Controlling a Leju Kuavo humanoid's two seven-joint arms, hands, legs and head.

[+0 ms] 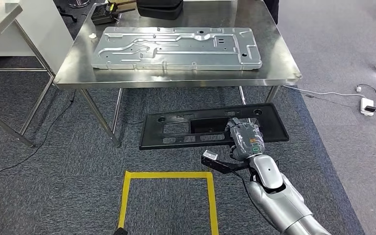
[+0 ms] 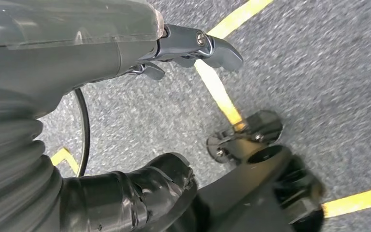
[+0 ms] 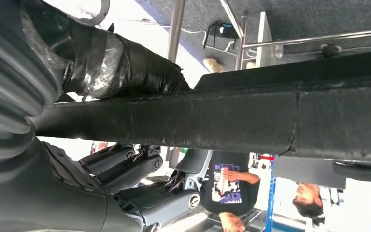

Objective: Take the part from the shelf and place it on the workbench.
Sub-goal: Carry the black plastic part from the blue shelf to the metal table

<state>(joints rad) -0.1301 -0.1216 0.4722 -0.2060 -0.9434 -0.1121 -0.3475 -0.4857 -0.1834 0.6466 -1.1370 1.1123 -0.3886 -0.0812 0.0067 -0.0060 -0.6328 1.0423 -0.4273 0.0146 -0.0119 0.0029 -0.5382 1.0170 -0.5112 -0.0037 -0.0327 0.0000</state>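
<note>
Nearest: yellow floor tape (image 1: 168,175) outlining a square on grey carpet (image 1: 54,161). Right hand (image 1: 245,138), fingers (image 3: 125,164) and thumb clamped on a long black plastic panel (image 1: 186,128), carried level in the air just short of the steel counter (image 1: 284,58). Left hand (image 2: 125,48) hangs above the carpet near the tape; fingers (image 2: 207,46) open, nothing held. On the counter: embossed grey sheet-metal panel (image 1: 176,48), lying flat; a black case (image 1: 159,7) at the far edge. Far right, on the floor: white power strip (image 1: 367,105) with cable.
</note>
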